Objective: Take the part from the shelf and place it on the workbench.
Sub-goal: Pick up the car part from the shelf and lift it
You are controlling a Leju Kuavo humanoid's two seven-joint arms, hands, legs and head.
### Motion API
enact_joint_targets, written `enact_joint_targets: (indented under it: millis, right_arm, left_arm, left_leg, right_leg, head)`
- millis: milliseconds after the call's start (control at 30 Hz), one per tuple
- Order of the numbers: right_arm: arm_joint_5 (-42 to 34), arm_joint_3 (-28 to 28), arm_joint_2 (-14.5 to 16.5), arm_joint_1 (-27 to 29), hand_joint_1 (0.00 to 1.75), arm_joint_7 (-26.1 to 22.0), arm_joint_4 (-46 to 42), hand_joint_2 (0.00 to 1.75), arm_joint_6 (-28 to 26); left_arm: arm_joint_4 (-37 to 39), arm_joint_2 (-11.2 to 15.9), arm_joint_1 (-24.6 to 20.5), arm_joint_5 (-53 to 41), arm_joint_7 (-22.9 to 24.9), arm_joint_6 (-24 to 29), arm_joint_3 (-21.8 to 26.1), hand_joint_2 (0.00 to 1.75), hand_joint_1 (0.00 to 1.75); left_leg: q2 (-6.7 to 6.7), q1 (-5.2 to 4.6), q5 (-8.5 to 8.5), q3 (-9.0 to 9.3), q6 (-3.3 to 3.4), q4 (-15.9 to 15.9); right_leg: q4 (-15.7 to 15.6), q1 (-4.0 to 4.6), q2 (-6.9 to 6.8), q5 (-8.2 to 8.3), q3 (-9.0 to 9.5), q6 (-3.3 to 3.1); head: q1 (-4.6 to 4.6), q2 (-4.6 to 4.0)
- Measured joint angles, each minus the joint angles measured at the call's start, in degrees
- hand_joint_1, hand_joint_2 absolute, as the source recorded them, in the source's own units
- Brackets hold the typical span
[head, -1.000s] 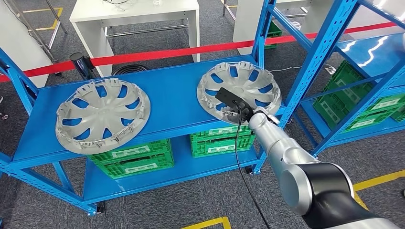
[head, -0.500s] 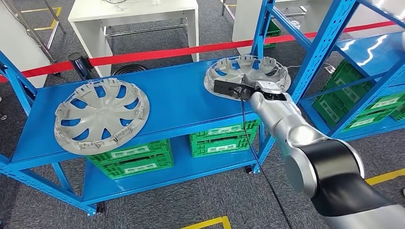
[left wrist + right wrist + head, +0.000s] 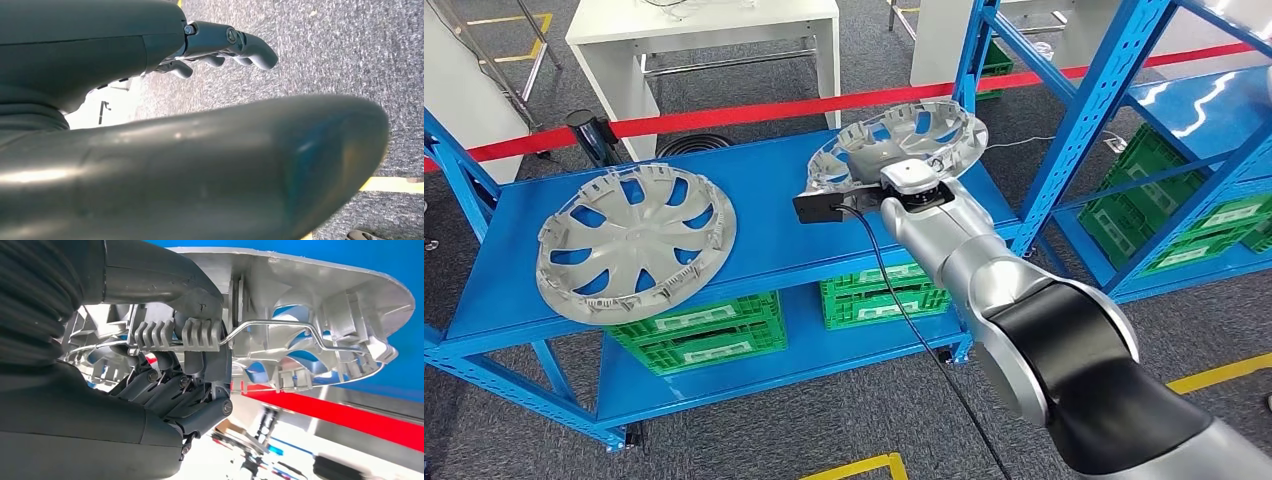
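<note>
Head view: right hand [image 3: 911,185] grips the rim of a silver hubcap [image 3: 904,140], tilted and lifted off the blue shelf [image 3: 764,215]; a second hubcap [image 3: 634,243] lies flat on the shelf well apart, so pick looks done, carry and placing on the workbench still left. Left wrist view: left hand [image 3: 220,47] hangs over grey carpet, fingers loosely spread, holding nothing. Right wrist view: fingers [image 3: 170,385] and thumb clamp the hubcap's ribbed edge.

a workshop: blue steel shelving [image 3: 1064,130], green crates [image 3: 699,330] (floor taped yellow).
</note>
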Motion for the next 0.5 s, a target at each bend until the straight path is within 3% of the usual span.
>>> enact_joint_targets:
  millis: [233,367,500]
  right_arm:
    - [1.5,2.8,2.9,-0.3,1.73,-0.4,0.0,1.75,1.5]
    - [2.0,4.0,3.9,-0.3,1.73,-0.2,0.0,1.75,2.1]
    - [2.3,4.8,4.4,-0.7,1.74,0.1,0.0,1.75,2.7]
  left_arm:
    - [0.0,-0.1,0.0,0.8,-2.4,-0.2,0.5,0.0,0.0]
    - [0.0,-0.1,0.0,0.7,-3.6,-0.2,0.5,1.75,0.0]
    - [0.0,-0.1,0.0,0.5,-4.9,0.1,0.5,1.75,0.0]
  left_leg:
    - [0.08,-0.01,0.0,0.0,0.0,0.0]
    - [0.04,-0.01,0.0,-0.01,0.0,0.0]
    - [0.03,-0.01,0.0,-0.01,0.0,0.0]
  right_leg:
    - [0.0,-0.01,0.04,0.0,0.0,0.0]
    - [0.0,-0.01,0.02,0.0,0.0,0.0]
    - [0.0,-0.01,0.02,0.0,0.0,0.0]
  head:
    - [0.0,0.0]
    - [0.0,0.0]
    - [0.0,0.0]
